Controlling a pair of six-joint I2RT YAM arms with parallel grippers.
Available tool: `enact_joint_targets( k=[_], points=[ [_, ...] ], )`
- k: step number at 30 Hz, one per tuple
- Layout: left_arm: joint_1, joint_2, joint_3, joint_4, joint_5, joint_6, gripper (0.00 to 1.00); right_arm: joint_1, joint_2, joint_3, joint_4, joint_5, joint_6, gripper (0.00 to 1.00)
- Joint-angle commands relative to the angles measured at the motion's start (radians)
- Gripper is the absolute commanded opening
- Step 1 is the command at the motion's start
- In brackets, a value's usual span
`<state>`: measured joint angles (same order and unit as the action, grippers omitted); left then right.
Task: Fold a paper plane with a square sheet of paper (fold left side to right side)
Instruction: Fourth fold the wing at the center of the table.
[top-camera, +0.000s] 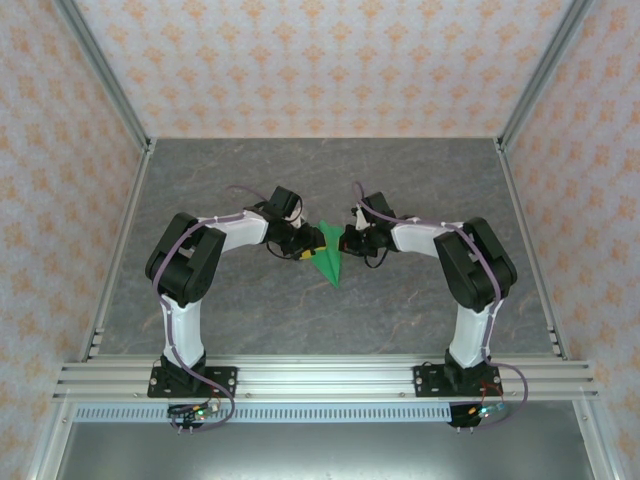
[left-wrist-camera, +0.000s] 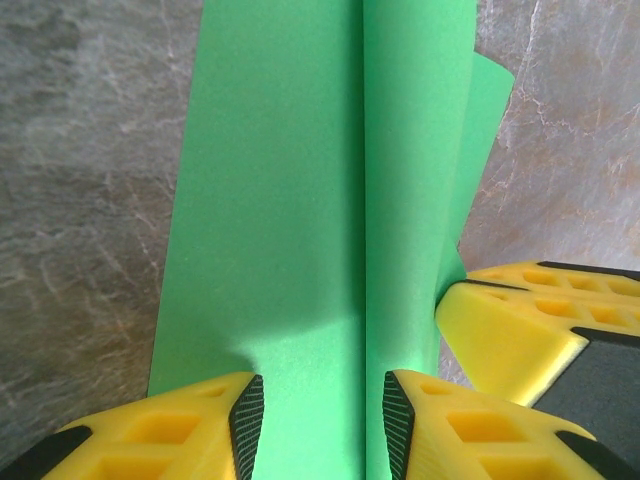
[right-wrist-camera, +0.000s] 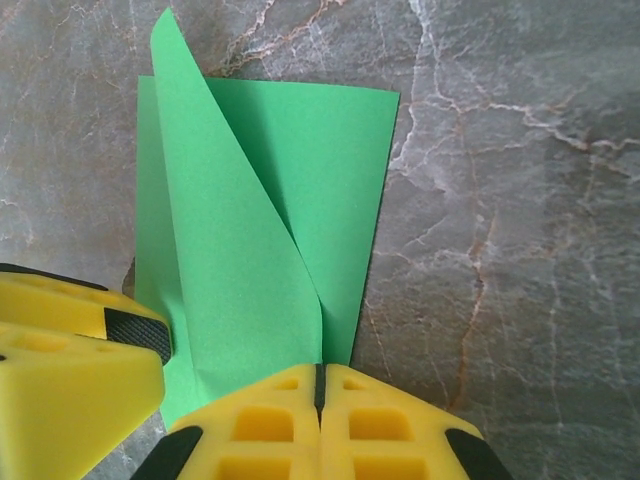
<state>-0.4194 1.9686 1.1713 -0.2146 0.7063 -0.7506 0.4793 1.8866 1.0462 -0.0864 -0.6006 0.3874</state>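
Top external view shows me the folded green paper sheet (top-camera: 328, 262) lying on the grey marbled table (top-camera: 420, 190), its point toward the arm bases. My left gripper (left-wrist-camera: 323, 415) has its fingers apart, 1 pad on either side of the sheet's raised centre crease. My right gripper (right-wrist-camera: 320, 385) is closed, with its tips touching the sheet's edge below a lifted flap. I cannot tell whether any paper is pinched.

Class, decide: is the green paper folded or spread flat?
Folded: the green paper shows overlapping flaps with creases, and from above it tapers to a point.
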Motion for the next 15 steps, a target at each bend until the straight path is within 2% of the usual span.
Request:
enact_joint_targets(
  k=[1,15],
  points=[
    [-0.008,0.027,0.002,-0.062,-0.04,0.023,0.41,0.002,0.013,0.031,-0.015,0.027,-0.024,0.0],
    [-0.008,0.011,0.005,-0.049,-0.024,0.026,0.41,0.009,0.052,0.045,-0.099,0.056,-0.06,0.0]
  ],
)
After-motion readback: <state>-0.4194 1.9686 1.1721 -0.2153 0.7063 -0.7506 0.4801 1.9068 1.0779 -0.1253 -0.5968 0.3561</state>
